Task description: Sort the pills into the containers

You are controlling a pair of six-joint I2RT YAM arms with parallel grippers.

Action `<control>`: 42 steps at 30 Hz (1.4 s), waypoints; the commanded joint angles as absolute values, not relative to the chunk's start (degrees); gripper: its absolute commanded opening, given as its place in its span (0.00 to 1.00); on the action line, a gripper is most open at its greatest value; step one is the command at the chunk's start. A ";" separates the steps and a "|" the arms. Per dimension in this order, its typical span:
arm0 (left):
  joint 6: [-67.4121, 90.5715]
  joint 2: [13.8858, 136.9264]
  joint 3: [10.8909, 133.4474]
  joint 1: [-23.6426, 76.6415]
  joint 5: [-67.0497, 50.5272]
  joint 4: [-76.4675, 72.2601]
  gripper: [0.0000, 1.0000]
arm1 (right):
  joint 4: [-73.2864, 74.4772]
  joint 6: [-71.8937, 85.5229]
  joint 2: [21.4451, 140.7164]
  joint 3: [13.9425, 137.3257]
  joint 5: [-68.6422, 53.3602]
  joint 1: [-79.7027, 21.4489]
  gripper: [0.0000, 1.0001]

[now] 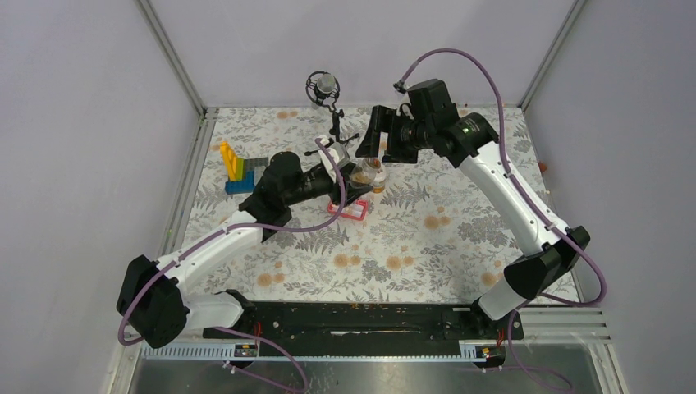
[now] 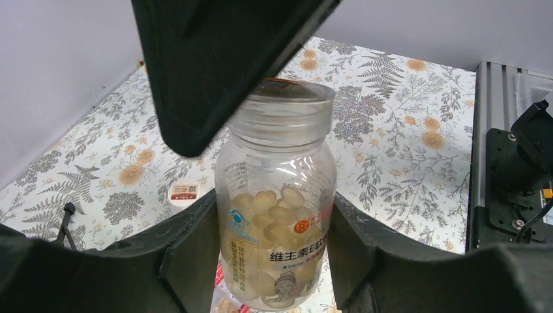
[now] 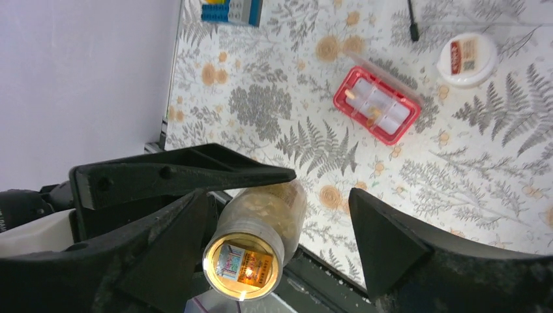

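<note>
- Jaws of left arm, stretched toward 1 o'clock, clench bottle.
- Right arm bends toward 9 o'clock, jaws released astride bottle mouth.
- Label: "维生素E".

a tabletop covered in pale cloth printed with grey ferns and orange flowers. near its centre lies a flat pink rectangular plastic compartment box. a small white round-topped container with an orange label stands near the box, apart from it. a blue, yellow and grey toy-brick block sits at 10 o'clock, and a round black microphone on a small tripod at 11 o'clock.
</note>
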State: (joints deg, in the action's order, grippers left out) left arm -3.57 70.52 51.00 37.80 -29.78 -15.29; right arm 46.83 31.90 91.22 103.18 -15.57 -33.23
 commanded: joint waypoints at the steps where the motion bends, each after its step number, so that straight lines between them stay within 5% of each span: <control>1: -2.98 68.39 51.09 37.30 -31.80 -20.35 0.00 | 42.61 31.41 89.57 105.62 -16.11 -31.27 0.90; 9: -3.55 69.61 53.89 36.98 -33.31 -15.40 0.00 | 23.85 28.52 82.12 90.98 -39.04 -23.08 0.94; 22: -3.93 71.01 57.30 37.00 -39.48 -12.42 0.00 | 23.64 16.82 80.04 87.54 -49.02 -23.02 0.93; 25: -2.64 70.69 57.11 36.98 -39.35 -14.27 0.00 | 26.00 14.93 80.77 87.71 -47.10 -23.63 0.83; 28: -1.22 70.28 56.68 36.85 -38.81 -16.90 0.00 | 27.49 13.60 81.54 87.55 -46.87 -24.35 0.59; 31: -0.40 70.29 56.85 36.62 -37.62 -18.22 0.00 | 27.51 12.43 81.13 86.29 -46.37 -25.26 0.52; 39: 3.13 70.75 56.66 35.59 -36.40 -22.07 0.00 | 30.32 9.01 80.54 85.24 -42.17 -26.50 0.55; 42: 2.95 70.59 55.92 35.54 -36.88 -22.09 0.00 | 31.75 11.49 80.55 88.01 -37.12 -26.53 0.70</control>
